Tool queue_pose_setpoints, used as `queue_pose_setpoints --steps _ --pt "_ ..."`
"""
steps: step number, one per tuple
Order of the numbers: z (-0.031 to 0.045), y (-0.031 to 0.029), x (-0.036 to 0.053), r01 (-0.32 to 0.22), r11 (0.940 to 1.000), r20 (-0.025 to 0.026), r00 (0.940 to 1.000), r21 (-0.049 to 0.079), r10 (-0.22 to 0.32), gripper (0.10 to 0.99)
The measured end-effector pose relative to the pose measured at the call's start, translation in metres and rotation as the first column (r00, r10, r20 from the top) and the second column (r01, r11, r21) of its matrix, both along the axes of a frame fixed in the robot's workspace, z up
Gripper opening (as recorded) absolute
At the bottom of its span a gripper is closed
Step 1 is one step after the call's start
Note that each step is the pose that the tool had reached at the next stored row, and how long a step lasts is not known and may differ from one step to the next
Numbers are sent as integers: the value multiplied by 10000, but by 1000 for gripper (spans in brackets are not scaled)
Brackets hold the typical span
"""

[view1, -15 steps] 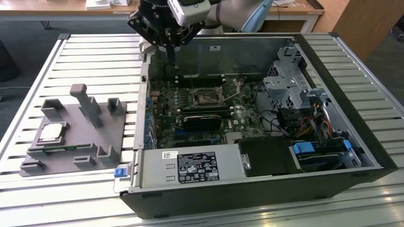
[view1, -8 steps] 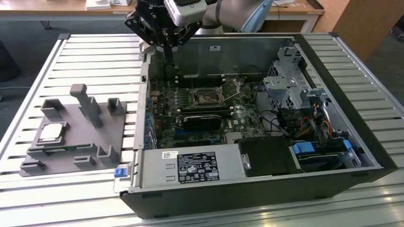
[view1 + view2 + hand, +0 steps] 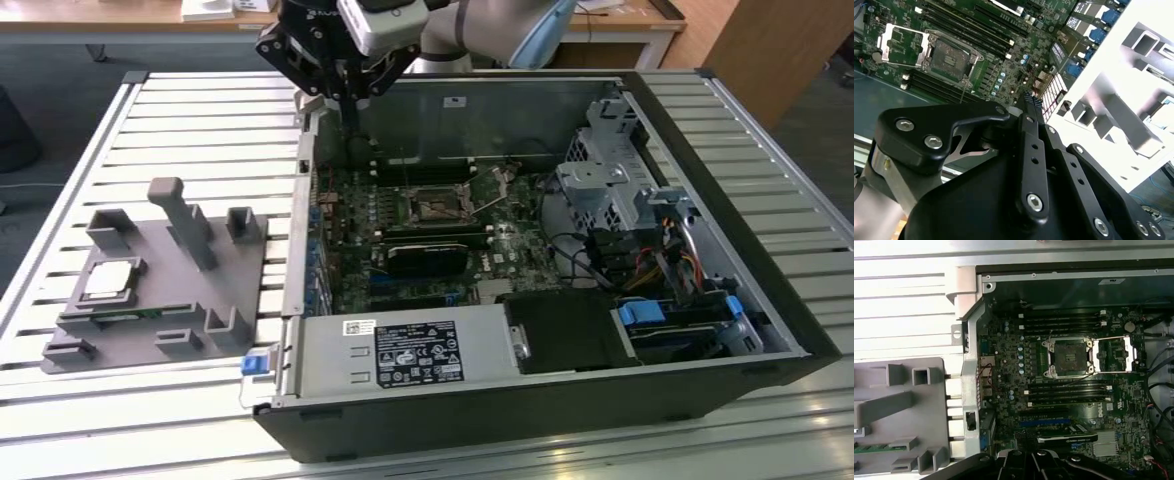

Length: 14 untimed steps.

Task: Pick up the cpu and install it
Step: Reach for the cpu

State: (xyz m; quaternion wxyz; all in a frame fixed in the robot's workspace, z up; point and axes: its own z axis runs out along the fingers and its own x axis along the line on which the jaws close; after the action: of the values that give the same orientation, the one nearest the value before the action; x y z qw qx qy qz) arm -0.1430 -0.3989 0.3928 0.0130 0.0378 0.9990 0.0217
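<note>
Fingers [image 3: 1030, 107] pressed together, empty; cpu [image 3: 110, 280] untouched

cpu [image 3: 110, 281] on fixture [image 3: 144, 252], fixture on exterior view's left of open case [image 3: 534, 412]

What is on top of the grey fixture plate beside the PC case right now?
On the grey fixture plate, the cpu lies flat in its recess, with a green memory stick in a slot beside it. What lies under the cpu is covered.
</note>
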Motion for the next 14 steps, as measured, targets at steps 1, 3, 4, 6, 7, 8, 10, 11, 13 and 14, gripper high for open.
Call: queue_pose_setpoints --steps 1,3,4,6,7,8,10,11,13,14 --pt "0 0 -7 0 10000 0 10000 0 0 106" --pt "-1 0 -19 0 10000 1 10000 1 0 106" --pt "-1 0 -26 0 10000 1 10000 1 0 106" --pt "-2 0 -40 0 10000 1 10000 1 0 106" --pt "-2 0 -47 0 10000 1 10000 1 0 106" --pt "-2 0 -54 1 10000 1 10000 1 -1 106" --pt "-2 0 -69 1 10000 1 10000 1 -1 106" --pt "-2 0 -76 0 10000 0 10000 1 0 106" --pt "-3 0 -90 1 10000 1 10000 1 -1 106" --pt "-3 0 -97 1 10000 1 10000 1 -1 106"
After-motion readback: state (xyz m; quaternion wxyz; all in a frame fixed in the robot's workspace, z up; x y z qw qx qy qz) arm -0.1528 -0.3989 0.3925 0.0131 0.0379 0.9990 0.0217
